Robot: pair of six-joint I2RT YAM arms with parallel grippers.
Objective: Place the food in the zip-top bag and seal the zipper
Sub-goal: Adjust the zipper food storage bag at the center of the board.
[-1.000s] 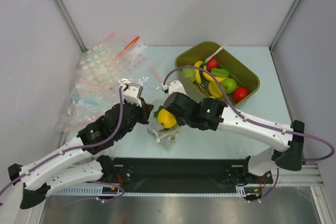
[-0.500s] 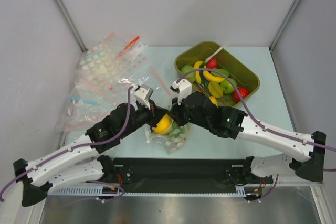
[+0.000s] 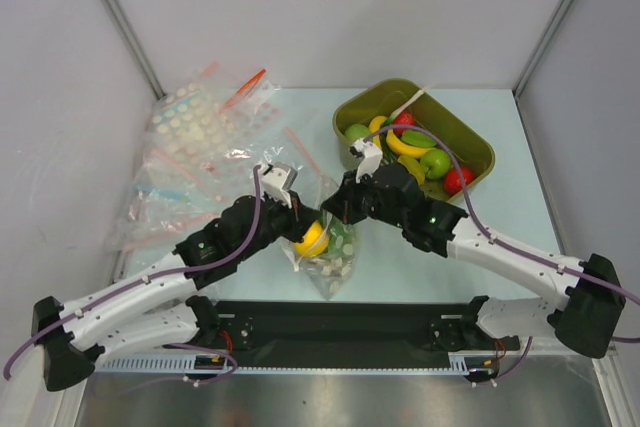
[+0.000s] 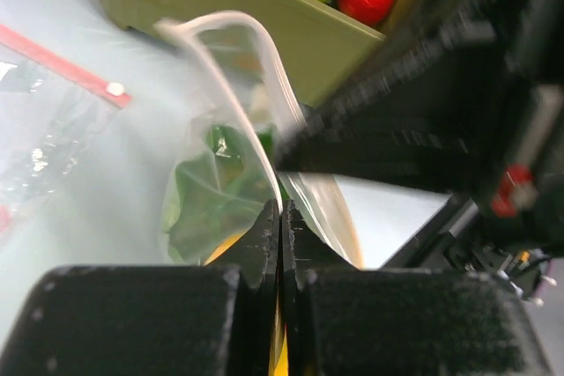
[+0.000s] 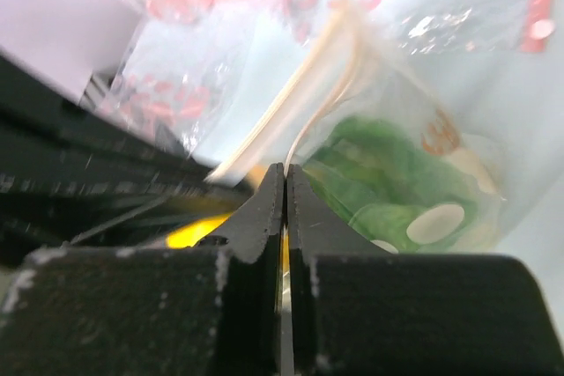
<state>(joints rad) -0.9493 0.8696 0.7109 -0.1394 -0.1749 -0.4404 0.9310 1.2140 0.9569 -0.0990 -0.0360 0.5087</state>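
Observation:
The white-dotted zip-top bag [image 3: 328,265] hangs between my two grippers at the table's near middle. Inside it are the yellow-orange fruit [image 3: 311,238] and the green lettuce [image 3: 342,239]. My left gripper [image 3: 300,215] is shut on the bag's rim, as the left wrist view [image 4: 281,213] shows, with the lettuce [image 4: 207,200] below the pinched rim. My right gripper [image 3: 338,209] is shut on the opposite rim, seen in the right wrist view [image 5: 285,169]. The colourless zipper [image 5: 300,94] runs away from the fingers, its two sides apart. Lettuce [image 5: 379,173] and fruit [image 5: 198,231] show through the plastic.
An olive bin [image 3: 470,137] with bananas and red and green fruit stands at the back right, close behind the right arm. A pile of clear bags [image 3: 195,147] with pink and red strips lies at the back left. A red zip strip [image 4: 53,63] lies near the held bag.
Both grippers have moved away from the arm bases. The bag now hangs longer below them, with the fruit and lettuce inside.

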